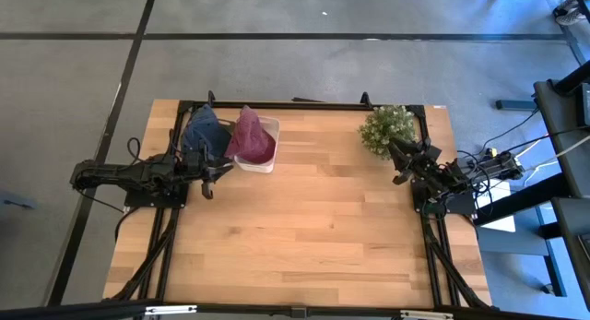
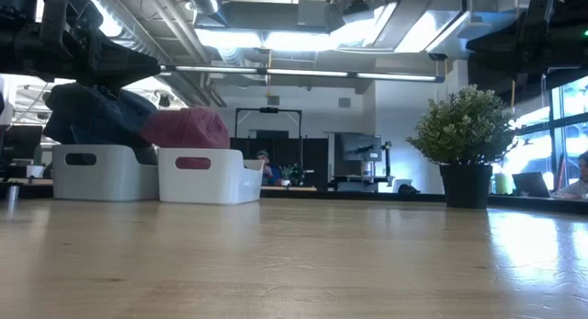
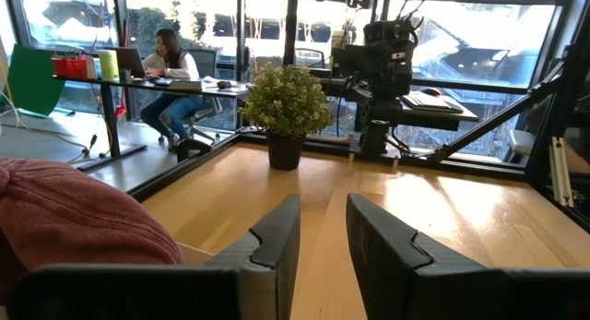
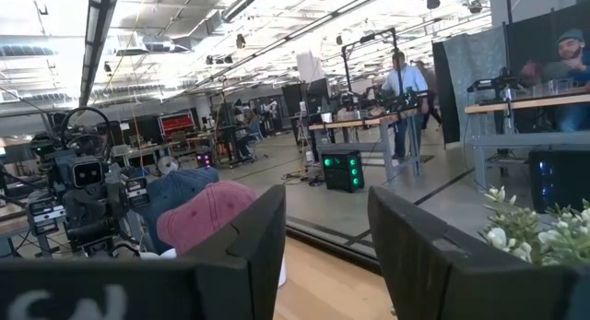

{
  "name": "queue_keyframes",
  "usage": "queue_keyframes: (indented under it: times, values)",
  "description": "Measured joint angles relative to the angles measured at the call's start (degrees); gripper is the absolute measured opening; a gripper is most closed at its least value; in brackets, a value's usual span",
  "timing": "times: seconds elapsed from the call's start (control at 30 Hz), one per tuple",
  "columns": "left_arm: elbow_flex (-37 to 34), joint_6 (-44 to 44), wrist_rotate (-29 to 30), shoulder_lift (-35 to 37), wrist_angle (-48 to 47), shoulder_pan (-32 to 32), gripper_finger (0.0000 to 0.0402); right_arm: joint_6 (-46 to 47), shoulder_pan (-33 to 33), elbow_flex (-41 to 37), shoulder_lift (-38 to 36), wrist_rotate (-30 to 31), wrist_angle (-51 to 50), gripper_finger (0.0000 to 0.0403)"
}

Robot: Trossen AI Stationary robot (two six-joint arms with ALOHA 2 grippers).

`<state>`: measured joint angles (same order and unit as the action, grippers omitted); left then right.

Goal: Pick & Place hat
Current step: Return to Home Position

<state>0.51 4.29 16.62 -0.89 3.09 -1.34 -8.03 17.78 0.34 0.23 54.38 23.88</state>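
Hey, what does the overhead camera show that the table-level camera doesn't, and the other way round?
Only the high view shows the whole tabletop and the grey floor around it. Only the low view shows the ceiling lights, the room behind, and the handle slots in the sides of the bins. Both show the blue cap and red cap heaped in those bins, and the plant.

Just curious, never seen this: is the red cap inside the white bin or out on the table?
Inside. The red cap sits in the white bin, bulging above its rim.
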Motion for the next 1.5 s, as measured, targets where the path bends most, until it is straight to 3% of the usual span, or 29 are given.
queue_keyframes:
  times: [0.67, 0.97, 1.23, 1.37, 1.5]
  values:
    - [0.0, 0.0, 0.0, 0.0, 0.0, 0.0, 0.0090, 0.0, 0.0, 0.0, 0.0, 0.0, 0.0, 0.0156]
    - [0.0, 0.0, 0.0, 0.0, 0.0, 0.0, 0.0091, -8.6, 0.0, 0.0, 0.0, 0.1, -2.8, 0.0156]
    - [0.0, 0.0, 0.0, 0.0, 0.0, 0.0, 0.0088, 2.5, 0.0, 0.0, 0.0, -0.2, -12.8, 0.0156]
    - [0.0, 0.0, 0.0, 0.0, 0.0, 0.0, 0.0090, 4.9, 0.0, 0.0, 0.0, -6.7, -14.8, 0.0156]
    - [0.0, 0.0, 0.0, 0.0, 0.0, 0.0, 0.0089, 3.2, 0.0, 0.0, 0.0, -24.2, -12.2, 0.0156]
